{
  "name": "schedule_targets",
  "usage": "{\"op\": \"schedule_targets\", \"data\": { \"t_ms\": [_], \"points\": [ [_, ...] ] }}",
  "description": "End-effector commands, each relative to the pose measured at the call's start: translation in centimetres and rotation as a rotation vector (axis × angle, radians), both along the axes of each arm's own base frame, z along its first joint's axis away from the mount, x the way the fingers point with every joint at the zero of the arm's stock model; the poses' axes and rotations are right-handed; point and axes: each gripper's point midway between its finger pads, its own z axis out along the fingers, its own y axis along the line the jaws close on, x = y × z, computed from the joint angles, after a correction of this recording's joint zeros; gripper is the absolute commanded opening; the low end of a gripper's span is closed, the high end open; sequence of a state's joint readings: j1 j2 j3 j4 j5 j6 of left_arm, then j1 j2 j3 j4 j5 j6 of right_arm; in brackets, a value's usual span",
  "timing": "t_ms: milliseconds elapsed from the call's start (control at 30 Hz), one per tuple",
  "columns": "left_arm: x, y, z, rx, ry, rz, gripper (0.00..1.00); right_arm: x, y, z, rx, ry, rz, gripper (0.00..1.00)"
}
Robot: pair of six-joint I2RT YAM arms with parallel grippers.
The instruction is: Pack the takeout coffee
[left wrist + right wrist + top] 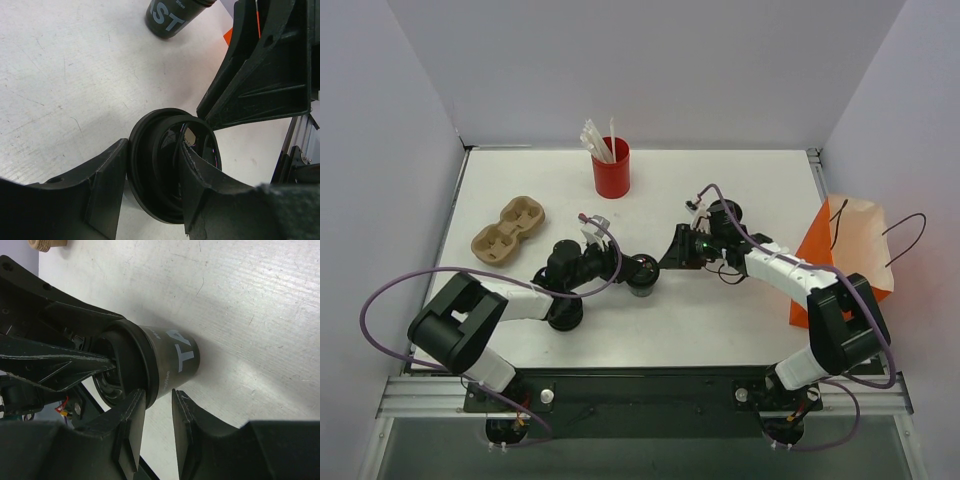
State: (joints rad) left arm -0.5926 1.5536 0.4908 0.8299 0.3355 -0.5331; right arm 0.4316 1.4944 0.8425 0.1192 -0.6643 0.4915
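Note:
One takeout coffee cup [642, 276] stands mid-table, black with white lettering [176, 356] and a round black lid [146, 192]. My left gripper [153, 150] is shut on that lid: one finger presses the outer rim and the other lies across the top. My right gripper [159, 394] comes in from the other side, jaws a little apart, tips at the cup's wall just below the lid rim, with only table showing between them. A second takeout coffee cup [727, 213] [170, 17] stands behind the right wrist. The orange paper bag [840, 262] sits at the right table edge.
A red cup of white straws [611, 172] stands at the back centre. A tan pulp cup carrier [507, 230] [45, 244] lies at the left. Purple cables loop off both arms. Grey walls close in the table on three sides.

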Motion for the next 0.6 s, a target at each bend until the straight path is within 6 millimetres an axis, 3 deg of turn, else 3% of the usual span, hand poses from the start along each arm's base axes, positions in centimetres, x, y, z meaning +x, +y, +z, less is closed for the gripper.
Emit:
{"op": "schedule_targets", "data": {
  "t_ms": [0, 200, 567],
  "points": [
    [-4.1, 3.1, -9.4, 0.258, 0.231, -0.034, 0.52, 0.8, 0.8, 1.0, 0.029, -0.016, 0.027, 0.29],
    [-4.1, 3.1, -9.8, 0.258, 0.236, -0.031, 0.52, 0.6, 1.5, -0.4, 0.052, 0.027, 0.048, 0.28],
    [-5.4, 3.7, -12.3, 0.241, 0.295, -0.003, 0.52, -2.7, 1.2, -5.3, 0.077, 0.16, 0.031, 0.27]
  ]
}}
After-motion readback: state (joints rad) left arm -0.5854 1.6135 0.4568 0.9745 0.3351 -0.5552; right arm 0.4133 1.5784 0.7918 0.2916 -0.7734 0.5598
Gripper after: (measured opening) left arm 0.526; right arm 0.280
